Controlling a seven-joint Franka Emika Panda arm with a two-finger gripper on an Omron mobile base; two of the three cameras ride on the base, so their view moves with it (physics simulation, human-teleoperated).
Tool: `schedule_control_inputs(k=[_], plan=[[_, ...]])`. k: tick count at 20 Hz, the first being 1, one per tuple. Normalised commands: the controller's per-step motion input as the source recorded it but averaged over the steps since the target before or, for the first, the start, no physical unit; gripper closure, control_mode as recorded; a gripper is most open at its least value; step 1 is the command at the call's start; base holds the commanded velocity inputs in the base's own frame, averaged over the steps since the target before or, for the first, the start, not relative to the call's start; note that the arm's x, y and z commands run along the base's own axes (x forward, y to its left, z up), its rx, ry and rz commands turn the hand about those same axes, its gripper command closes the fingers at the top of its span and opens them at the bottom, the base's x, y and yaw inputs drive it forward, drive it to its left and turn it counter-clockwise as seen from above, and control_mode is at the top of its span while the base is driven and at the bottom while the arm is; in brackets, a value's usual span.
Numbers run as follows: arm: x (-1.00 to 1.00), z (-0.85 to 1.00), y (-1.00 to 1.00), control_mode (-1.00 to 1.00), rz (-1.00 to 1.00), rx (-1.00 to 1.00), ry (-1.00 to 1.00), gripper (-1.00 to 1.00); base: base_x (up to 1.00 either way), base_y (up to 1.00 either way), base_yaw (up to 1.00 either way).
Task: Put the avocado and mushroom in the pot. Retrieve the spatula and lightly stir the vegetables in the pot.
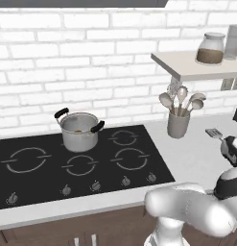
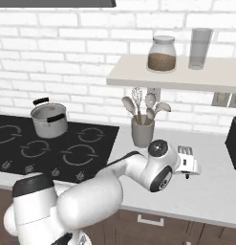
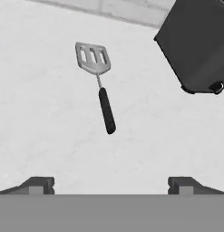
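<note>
The spatula (image 3: pixel 97 81) is lying flat on the pale counter (image 3: pixel 36 118), right of the stove, and it's being looked down on by the hand camera: slotted silver head pointing toward the wall, thin black handle pointing back toward the fingers. Nothing is touching it. The gripper (image 3: pixel 111 183) is being held above it with the jaws spread wide, one fingertip (image 3: pixel 38 185) at each side of the bottom of that view, and nothing is being gripped between them. The handle end is sitting well short of the tips, so the tool is clear of them.

In the left base view the spatula's head (image 1: pixel 213 132) is peeking out on the counter just past the utensil cup (image 1: pixel 178 125), which is being crowded with pale spoons and ladles. The arm is being stretched out over that stretch of counter, and in the right base view the hand is hanging over the worktop right of the cup.

The pot (image 1: pixel 80 130) is parked on the back burner of the black cooktop (image 1: pixel 38 144), well apart from the spatula, lid off. Something small and yellowish-brown is showing inside it, too small to be made out.

A dark boxy appliance (image 3: pixel 195 45) is sitting near the spatula's head side. A jar (image 2: pixel 162 53) and a glass (image 2: pixel 199 48) are being kept up on the shelf (image 2: pixel 138 76).
</note>
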Motion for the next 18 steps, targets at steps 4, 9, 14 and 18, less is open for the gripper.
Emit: schedule_control_inputs(k=[4, 9, 14, 18], plan=[[0.70, -0.46, -0.67, -1.00, 0.00, 0.03, 0.27, -1.00, 0.00, 0.00, 0.00], [0.08, -0.61, -0.15, -1.00, 0.04, 0.15, 0.09, -1.00, 0.00, 0.00, 0.00], [0.19, -0.14, -0.32, -1.00, 0.05, 0.21, 0.00, -1.00, 0.00, 0.00, 0.00], [0.35, -0.40, -0.32, -1.00, 0.02, 0.12, 0.01, -1.00, 0.00, 0.00, 0.00]])
